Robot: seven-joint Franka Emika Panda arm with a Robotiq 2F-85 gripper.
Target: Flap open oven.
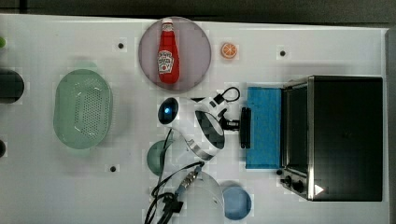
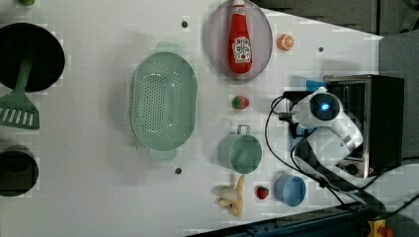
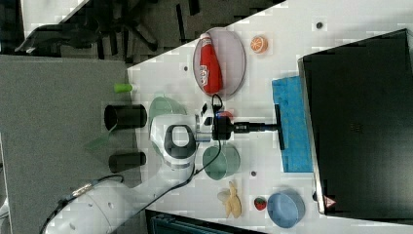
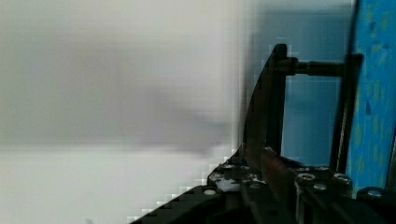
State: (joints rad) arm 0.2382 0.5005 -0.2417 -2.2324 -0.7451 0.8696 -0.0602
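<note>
both fingers of the gripper (image 3: 276,127) clench the bar handle (image 3: 280,127) of the oven (image 3: 360,122).

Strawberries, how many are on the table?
2. One strawberry lies between the green colander and the arm in the left view; the other strawberry sits beside the blue bowl. The arm could be hiding more.

Black oven (image 1: 348,135), blue-tinted door (image 1: 264,127)
</note>
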